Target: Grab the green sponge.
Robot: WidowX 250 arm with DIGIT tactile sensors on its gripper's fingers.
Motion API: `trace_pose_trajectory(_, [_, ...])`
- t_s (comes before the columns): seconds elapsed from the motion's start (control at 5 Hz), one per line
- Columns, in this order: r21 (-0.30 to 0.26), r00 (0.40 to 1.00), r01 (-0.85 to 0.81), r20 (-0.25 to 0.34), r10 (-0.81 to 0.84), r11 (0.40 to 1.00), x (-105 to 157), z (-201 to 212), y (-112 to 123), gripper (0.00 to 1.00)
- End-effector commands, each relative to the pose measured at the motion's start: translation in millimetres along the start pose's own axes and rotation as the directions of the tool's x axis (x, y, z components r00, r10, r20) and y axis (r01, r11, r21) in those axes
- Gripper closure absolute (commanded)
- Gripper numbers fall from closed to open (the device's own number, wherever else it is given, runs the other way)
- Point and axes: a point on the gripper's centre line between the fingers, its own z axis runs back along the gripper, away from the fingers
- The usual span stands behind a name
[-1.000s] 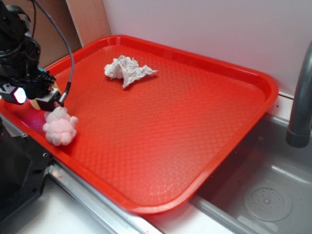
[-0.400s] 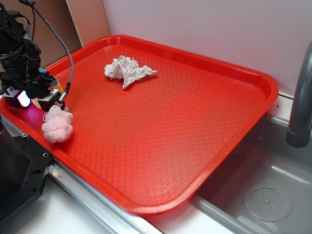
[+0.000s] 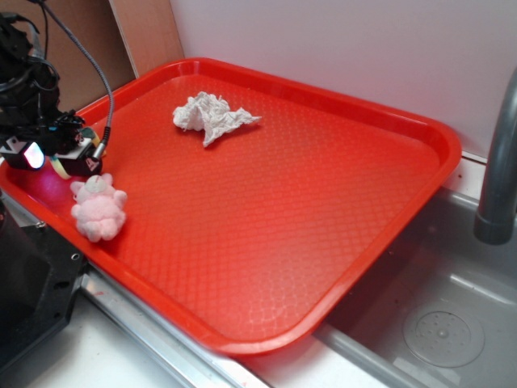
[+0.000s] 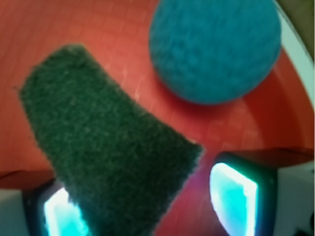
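A: Red tray (image 3: 339,202) was noted as the biggest item, covering most of the counter beside the sink (image 3: 440,323). Crumpled white paper (image 3: 212,115) lay at the far side, well apart from the work.

B: Arm pos.?

A: Gripper (image 3: 65,162) was seen at the tray's left edge, low over the surface. Pink plush toy (image 3: 98,208) lay just beside it, nearer the front rim.

B: And the target?

A: Green sponge (image 4: 106,147) was located in the wrist view only, its dark scouring face running from upper left down betw. the two lit finger pads (image 4: 234,201). Teal ball (image 4: 214,49) sat apart at upper right, resting on the tray. In the ext. view only a sliver of yellow was made out under the gripper.

B: Jaw state?

A: Jaws were judged almost fully open, sponge against the left pad, gap left at the right one. Firm grip could not be confirmed.

B: Risks?

A: Off-centre contact was considered the main one: foam could be pinched at one corner and twisted out on lift. Plush could also be snagged, being so close. The tray rim nearby could be struck if the approach drifted left.
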Motion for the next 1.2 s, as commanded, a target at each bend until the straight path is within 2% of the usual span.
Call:
trace_pose_trajectory(0.0, [0.022, 0.998, 0.055, 0.021, -0.056, 0.998, 12.0, 1.5, -1.0, 1.0])
trace_pose_trajectory(0.2, [0.025, 0.997, 0.069, 0.019, -0.069, 0.997, 13.3, 0.7, -3.4, 1.0])
trace_pose_trajectory(0.4, [0.08, 0.992, 0.128, -0.009, -0.128, 0.988, 14.8, 10.2, -20.3, 1.0])
trace_pose_trajectory(0.6, [0.081, 0.973, 0.231, 0.008, -0.233, 0.97, 13.1, 32.1, -46.2, 1.0])
trace_pose_trajectory(0.8, [0.036, 0.939, 0.338, 0.045, -0.34, 0.94, 13.4, 60.5, -77.2, 1.0])
trace_pose_trajectory(1.0, [0.012, 0.917, 0.397, 0.039, -0.398, 0.918, 13.2, 91.3, -112.3, 1.0])
